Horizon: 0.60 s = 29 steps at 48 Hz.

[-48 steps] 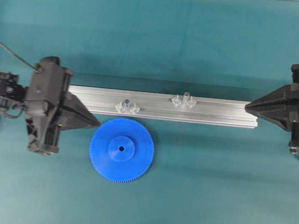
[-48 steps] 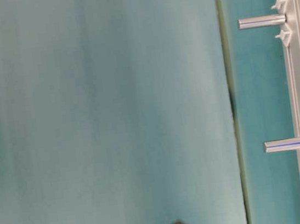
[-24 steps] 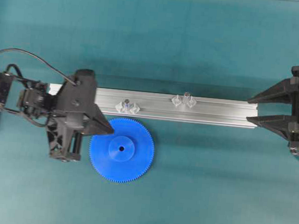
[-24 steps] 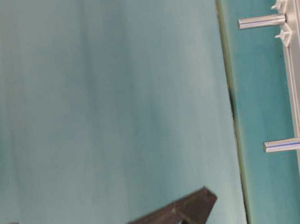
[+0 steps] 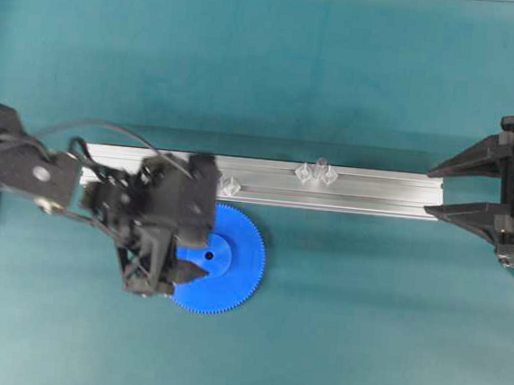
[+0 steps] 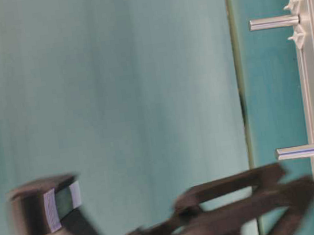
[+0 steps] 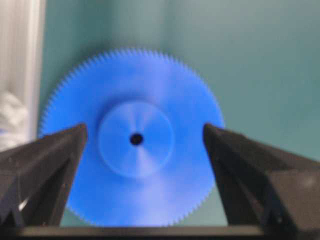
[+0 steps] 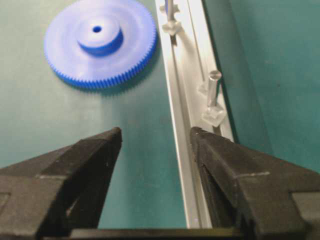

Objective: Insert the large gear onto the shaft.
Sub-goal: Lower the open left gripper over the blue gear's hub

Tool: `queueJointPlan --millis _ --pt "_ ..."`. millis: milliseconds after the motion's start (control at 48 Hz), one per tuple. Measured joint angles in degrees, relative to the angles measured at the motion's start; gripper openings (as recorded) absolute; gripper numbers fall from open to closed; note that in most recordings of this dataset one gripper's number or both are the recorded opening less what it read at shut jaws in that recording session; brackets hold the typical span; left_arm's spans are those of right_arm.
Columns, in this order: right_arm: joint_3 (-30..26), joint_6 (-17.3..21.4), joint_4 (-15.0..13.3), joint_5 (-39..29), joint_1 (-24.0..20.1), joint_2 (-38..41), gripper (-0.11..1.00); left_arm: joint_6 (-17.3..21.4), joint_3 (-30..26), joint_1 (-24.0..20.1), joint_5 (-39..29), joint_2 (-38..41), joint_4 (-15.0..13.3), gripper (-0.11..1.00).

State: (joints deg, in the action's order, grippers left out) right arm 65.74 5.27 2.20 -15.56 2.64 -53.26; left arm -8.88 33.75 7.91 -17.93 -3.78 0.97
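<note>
The large gear (image 5: 233,258) (image 7: 135,170) (image 8: 100,42) lies flat on the teal mat in front of the rail, bright blue with a raised hub. My left gripper (image 5: 198,232) (image 7: 145,131) hovers open over its left half. Its fingers stand either side of the hub and hold nothing. The shaft (image 5: 318,171) (image 8: 212,92) (image 6: 275,22) stands upright on its clear base on the rail, to the right of the gear. My right gripper (image 5: 428,189) (image 8: 156,132) is open at the rail's right end, empty, well away from both.
An aluminium rail (image 5: 374,192) runs left to right across the mat. A second clear-based pin (image 5: 230,186) (image 8: 169,10) stands on it just behind the gear, partly hidden by my left arm. The left fingers (image 6: 235,182) show blurred beside this pin in the table-level view.
My left arm has swung right from beside the rail's left end to over the gear, and its jaws have opened. My right gripper has opened from shut.
</note>
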Motion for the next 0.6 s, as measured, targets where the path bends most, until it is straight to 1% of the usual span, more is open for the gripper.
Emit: queueJointPlan --millis 125,229,479,604 --pt "0.0 0.0 -0.1 0.0 0.0 -0.1 0.75 1.1 -1.9 0.2 -2.6 3.4 0.0 0.93" --pt "0.2 0.0 0.0 0.0 0.1 -0.4 0.75 2.1 -3.3 0.2 -4.0 5.4 0.0 0.93" --pt "0.7 0.0 -0.1 0.0 0.1 -1.4 0.75 2.5 -5.5 0.2 -9.1 8.9 0.0 0.93" --pt "1.1 0.0 0.0 0.0 0.2 -2.2 0.75 2.5 -6.5 0.2 -10.4 10.1 0.0 0.93"
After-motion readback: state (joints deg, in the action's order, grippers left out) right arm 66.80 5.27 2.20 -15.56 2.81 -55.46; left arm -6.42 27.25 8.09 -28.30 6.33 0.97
